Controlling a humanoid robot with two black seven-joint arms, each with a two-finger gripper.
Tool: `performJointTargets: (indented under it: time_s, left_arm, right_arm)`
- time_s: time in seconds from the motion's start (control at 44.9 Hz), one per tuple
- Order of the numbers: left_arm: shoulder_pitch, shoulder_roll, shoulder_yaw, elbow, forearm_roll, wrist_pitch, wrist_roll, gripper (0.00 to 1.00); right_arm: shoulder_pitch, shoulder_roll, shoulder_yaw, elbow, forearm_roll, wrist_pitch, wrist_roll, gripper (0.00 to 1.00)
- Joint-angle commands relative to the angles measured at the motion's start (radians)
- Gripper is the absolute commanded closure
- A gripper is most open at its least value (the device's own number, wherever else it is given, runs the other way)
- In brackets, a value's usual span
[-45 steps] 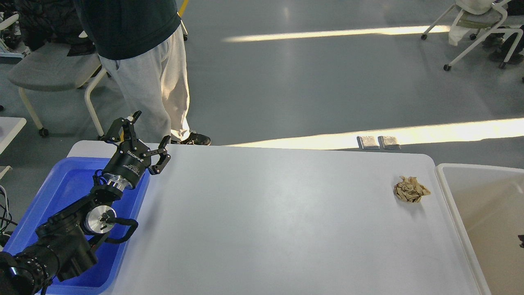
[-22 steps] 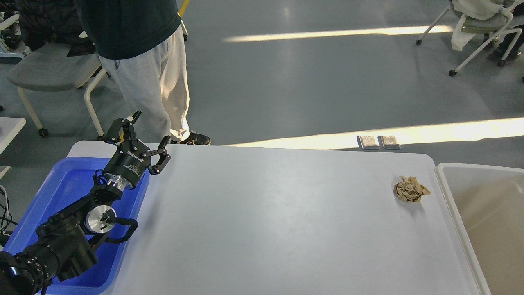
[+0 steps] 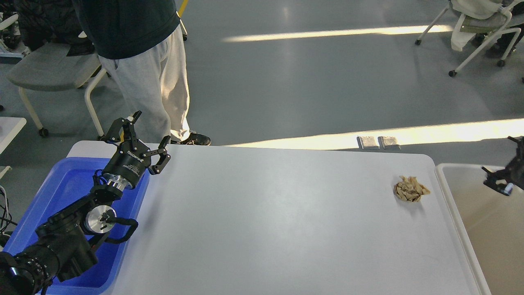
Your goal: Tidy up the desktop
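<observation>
The white desktop (image 3: 266,221) fills the middle of the head view. A crumpled brown paper ball (image 3: 410,189) lies on it near the far right corner. My left gripper (image 3: 151,128) is open and empty, held above the far left corner of the desktop, over the edge of the blue tub. My right gripper (image 3: 498,155) shows at the right edge above the off-white bin, to the right of the paper ball and apart from it. Its fingers stand apart and it holds nothing; the rest of the right arm is out of view.
A blue plastic tub (image 3: 61,192) sits at the desktop's left end under my left arm. An off-white rectangular bin (image 3: 470,229) stands at the right end. A person (image 3: 143,73) stands just behind the far left corner. Chairs stand at the back left (image 3: 49,69) and back right (image 3: 479,24).
My right gripper has come into view at the right edge, above the off-white bin. My left arm and the paper ball have not moved.
</observation>
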Motion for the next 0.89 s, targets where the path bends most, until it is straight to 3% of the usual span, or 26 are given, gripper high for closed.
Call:
performJointTargets:
  time_s: [0.0,0.156,0.512,0.868]
  left_arm:
    - [0.0,0.0,0.0,0.0,0.0,0.001,0.0,0.0]
    - [0.0,0.0,0.0,0.0,0.0,0.001,0.0,0.0]
    - [0.0,0.0,0.0,0.0,0.0,0.001,0.0,0.0]
    - [0.0,0.0,0.0,0.0,0.0,0.001,0.0,0.0]
  right_arm:
    - [-0.029,-0.007,0.109,0.29,0.019,0.028,0.007,0.01]
    - [-0.037,0.027,0.111,0.419,0.019,0.028,0.008,0.0]
    - [-0.054,0.268,0.115,0.419,0.008,0.037,0.01,0.0]
    - [-0.133,0.366,0.117,0.403,0.007,0.174,0.011,0.0]
